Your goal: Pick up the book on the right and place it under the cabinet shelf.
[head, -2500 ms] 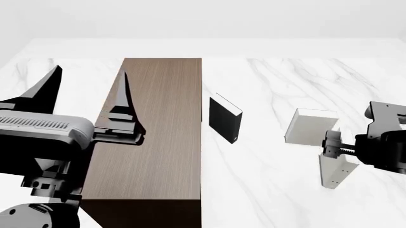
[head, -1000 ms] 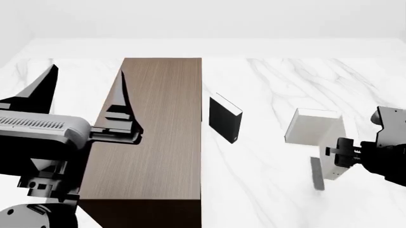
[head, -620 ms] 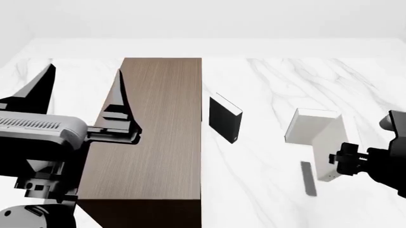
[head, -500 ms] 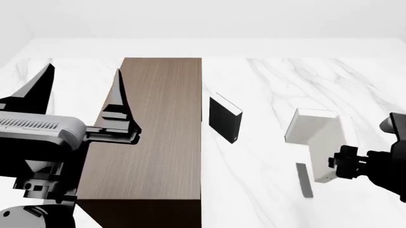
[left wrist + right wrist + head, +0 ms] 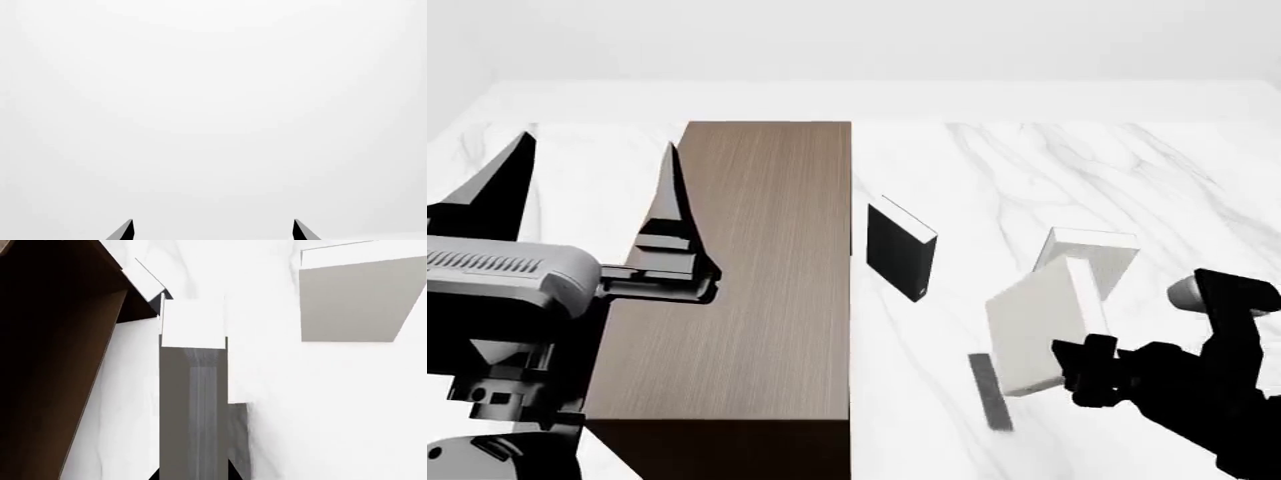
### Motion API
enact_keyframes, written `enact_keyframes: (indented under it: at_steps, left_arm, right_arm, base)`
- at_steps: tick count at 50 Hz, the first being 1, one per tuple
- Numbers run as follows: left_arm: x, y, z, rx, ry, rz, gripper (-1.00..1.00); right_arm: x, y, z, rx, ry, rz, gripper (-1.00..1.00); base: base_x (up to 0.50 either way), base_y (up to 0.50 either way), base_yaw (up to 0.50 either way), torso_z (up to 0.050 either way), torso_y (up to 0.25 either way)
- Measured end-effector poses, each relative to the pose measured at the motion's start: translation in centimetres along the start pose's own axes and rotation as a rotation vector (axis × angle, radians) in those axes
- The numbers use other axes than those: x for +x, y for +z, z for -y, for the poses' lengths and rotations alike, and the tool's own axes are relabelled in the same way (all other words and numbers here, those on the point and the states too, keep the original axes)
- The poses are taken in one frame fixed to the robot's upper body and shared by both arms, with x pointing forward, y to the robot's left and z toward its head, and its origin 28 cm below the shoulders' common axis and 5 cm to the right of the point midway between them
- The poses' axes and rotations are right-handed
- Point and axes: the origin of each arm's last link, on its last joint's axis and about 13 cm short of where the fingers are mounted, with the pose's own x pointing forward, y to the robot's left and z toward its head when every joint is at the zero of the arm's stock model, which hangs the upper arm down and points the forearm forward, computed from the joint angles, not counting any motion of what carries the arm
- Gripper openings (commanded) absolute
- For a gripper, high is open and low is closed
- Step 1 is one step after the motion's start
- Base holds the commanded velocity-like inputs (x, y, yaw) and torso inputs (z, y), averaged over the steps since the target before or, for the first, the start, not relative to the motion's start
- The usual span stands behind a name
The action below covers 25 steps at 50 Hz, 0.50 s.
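Observation:
The thin pale grey-white book [image 5: 1037,327] is held upright above the marble table, its shadow below it. My right gripper [image 5: 1076,368] is shut on its near edge. In the right wrist view the book [image 5: 193,405] fills the gap between the jaws of the right gripper [image 5: 193,475]. The dark brown cabinet shelf [image 5: 761,280] lies left of the book, with a gap between them; it also shows in the right wrist view [image 5: 53,365]. My left gripper [image 5: 594,145] is open and empty, over the cabinet's left edge. The left wrist view shows that gripper [image 5: 212,231] against blank white.
A black book with white page edges [image 5: 901,250] stands just right of the cabinet, and shows in the right wrist view [image 5: 157,296]. A thicker pale block-like book [image 5: 1090,252] stands behind the held one, also in the right wrist view [image 5: 353,302]. The marble table [image 5: 1001,180] runs back to a white wall.
My right gripper has carried the thin book left and toward me, keeping it upright; its shadow moved left with it. The left gripper drifted slightly left.

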Motion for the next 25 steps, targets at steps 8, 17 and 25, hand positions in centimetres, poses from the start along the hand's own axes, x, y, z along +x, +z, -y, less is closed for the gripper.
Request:
enact_keyframes:
  at_steps: [8, 17, 25]
  left_arm:
    - [0.0, 0.0, 0.0, 0.000, 0.001, 0.001, 1.00]
    - [0.0, 0.1, -0.1, 0.000, 0.003, 0.002, 1.00]
    - [0.0, 0.1, -0.1, 0.000, 0.004, 0.003, 1.00]
  right_arm:
    - [1.1, -1.0, -0.5, 0.021, 0.068, -0.007, -1.00]
    - [2.1, -1.7, -0.9, 0.034, 0.116, -0.017, -1.00]
    - [2.4, -2.0, -1.2, 0.036, 0.138, -0.019, -1.00]
  base:
    - [0.00, 0.00, 0.00, 0.000, 0.000]
    - [0.00, 0.00, 0.00, 0.000, 0.002]
    - [0.00, 0.00, 0.00, 0.000, 0.000]
